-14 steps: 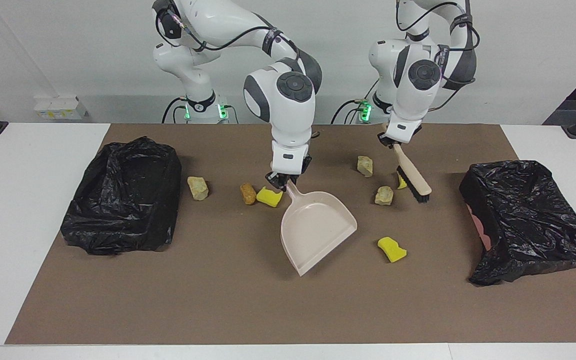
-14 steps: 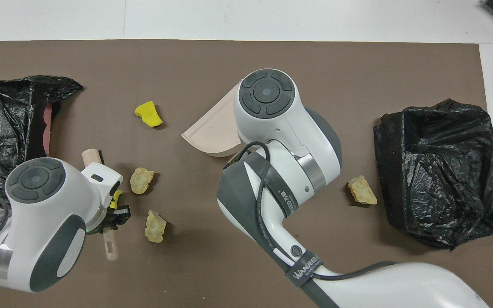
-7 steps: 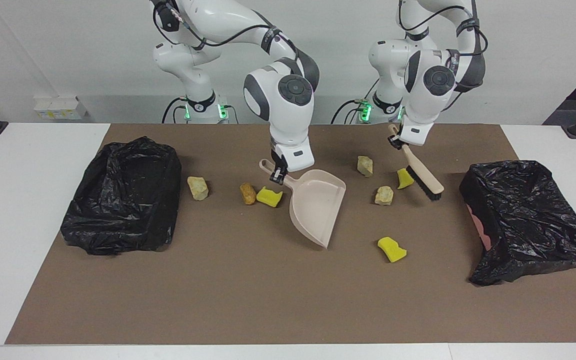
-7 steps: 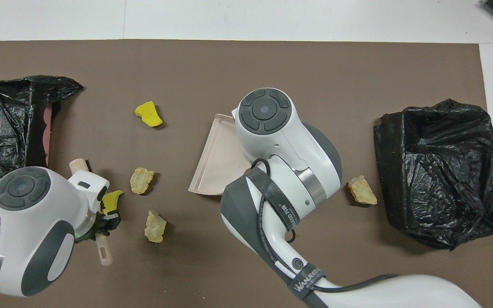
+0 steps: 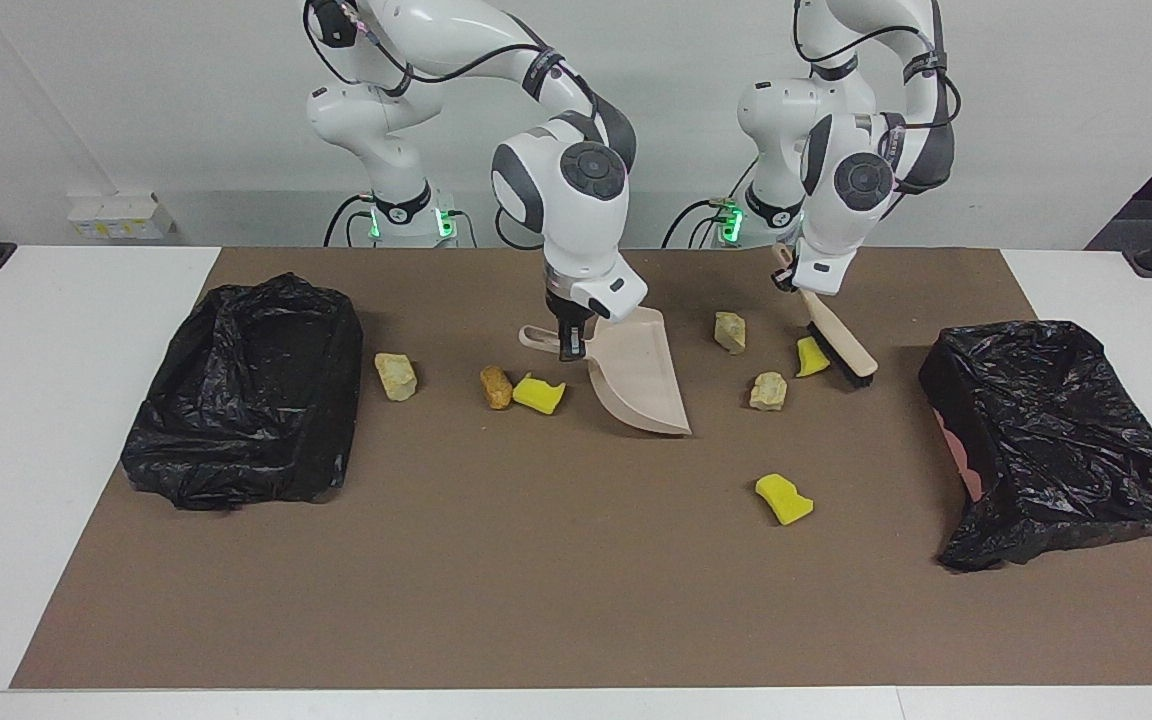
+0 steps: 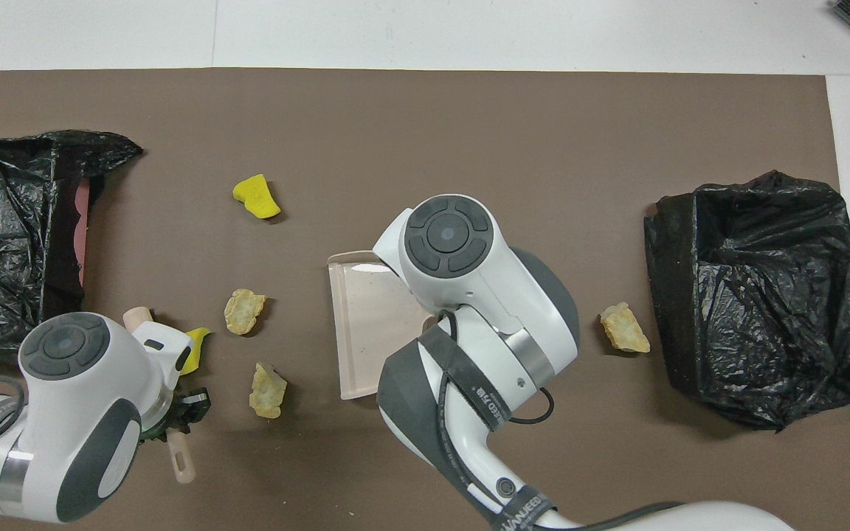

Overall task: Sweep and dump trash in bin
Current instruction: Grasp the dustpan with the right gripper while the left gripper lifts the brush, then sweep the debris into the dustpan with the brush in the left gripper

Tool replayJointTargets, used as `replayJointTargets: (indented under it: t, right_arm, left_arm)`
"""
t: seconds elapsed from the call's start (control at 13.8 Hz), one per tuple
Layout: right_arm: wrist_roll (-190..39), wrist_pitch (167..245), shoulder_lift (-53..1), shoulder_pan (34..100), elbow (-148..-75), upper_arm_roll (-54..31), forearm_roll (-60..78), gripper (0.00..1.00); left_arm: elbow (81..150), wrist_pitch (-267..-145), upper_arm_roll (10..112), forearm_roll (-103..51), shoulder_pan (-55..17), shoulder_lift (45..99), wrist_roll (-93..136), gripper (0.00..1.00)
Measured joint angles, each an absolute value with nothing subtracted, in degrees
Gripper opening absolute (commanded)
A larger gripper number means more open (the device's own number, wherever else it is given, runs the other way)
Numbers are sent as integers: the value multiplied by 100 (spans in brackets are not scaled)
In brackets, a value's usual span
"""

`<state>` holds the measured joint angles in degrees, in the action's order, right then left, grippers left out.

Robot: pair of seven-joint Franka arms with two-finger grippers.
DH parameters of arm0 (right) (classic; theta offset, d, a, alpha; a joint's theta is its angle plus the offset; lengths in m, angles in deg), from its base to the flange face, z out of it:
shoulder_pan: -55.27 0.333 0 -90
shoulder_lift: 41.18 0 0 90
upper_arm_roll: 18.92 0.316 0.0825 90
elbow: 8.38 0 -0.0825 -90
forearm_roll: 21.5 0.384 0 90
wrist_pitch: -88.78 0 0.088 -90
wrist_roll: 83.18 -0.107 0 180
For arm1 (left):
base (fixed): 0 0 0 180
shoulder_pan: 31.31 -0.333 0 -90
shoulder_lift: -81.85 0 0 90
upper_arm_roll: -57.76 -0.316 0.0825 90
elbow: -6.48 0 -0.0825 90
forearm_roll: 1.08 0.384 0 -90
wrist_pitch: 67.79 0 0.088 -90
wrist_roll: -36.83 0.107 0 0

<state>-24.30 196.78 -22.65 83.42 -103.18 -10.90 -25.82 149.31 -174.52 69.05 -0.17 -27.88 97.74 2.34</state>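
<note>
Since a second ago the dustpan (image 5: 636,372) has swung round in the right gripper (image 5: 570,345), from slanting down with its mouth away from the robots to standing tilted on one long edge on the mat, its tray turned toward the left arm's end of the table; the brush (image 5: 839,345) has shifted slightly too, and the trash has stayed put. A yellow sponge piece (image 5: 539,393) and an orange-brown lump (image 5: 496,386) lie just beside the dustpan's handle end, with a pale chunk (image 5: 395,375) nearer the black bag (image 5: 246,390) at the right arm's end. Two more pale chunks (image 5: 730,331) (image 5: 768,390) sit between dustpan and brush, and a small yellow piece (image 5: 811,356) rests against the brush's bristles. Another yellow sponge (image 5: 783,499) lies apart, farther from the robots. The right gripper's jaws are clamped on the dustpan's handle. The left gripper (image 5: 792,281) has its fingers closed tight around the brush handle, the bristle end down on the brown mat (image 5: 536,600). A second black bag (image 5: 1056,440), on its side with its mouth open, sits at the left arm's end.
</note>
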Motion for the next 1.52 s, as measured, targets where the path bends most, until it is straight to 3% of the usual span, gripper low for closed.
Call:
replayJointTargets:
  t: [0.36,0.65,1.08,1.52]
  right_arm:
    - [-2415,20696,-2325,8443,-11076,-1101,-2587,0]
    - [-2449,20862,-2351,8441,-11242,-1100,-2586,0]
    - [-2452,21070,-2350,8513,-11343,-1096,-2586,0]
    - [-2452,21074,-2343,8514,-11350,-1096,-2586,0]
  left_arm:
    - [14971,-18184,6960,-20,-2762,9480,975,0]
    - [14912,-18598,6976,-223,-2656,9316,2068,0]
    - [14868,-18633,7229,-933,-1774,9302,2166,0]
    - [13901,-17642,7760,-1371,-1827,9243,1701,0]
